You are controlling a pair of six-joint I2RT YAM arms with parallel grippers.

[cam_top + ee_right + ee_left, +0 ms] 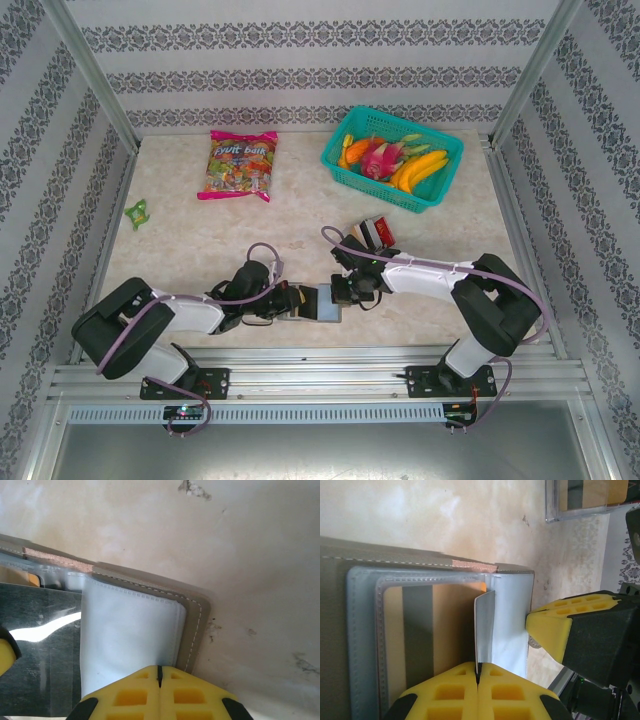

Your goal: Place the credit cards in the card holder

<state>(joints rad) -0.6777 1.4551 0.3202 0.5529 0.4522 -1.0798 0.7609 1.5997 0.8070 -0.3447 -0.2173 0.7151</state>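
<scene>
The card holder lies open on the table between my two grippers. Its grey cover frames clear sleeves, and a tan-and-grey card sits in one of them. My left gripper is shut on a thin pale sleeve leaf and holds it up on edge. My right gripper is shut, its tips resting at the edge of the pale blue-grey panel, near the stitched cover rim. One of its fingers shows beside the holder. The credit cards, red and black, lie behind the right arm.
A teal basket of fruit stands at the back right. A candy bag lies at the back left, and a small green thing sits by the left wall. A clear case lies beyond the holder. Aluminium rails edge the near side.
</scene>
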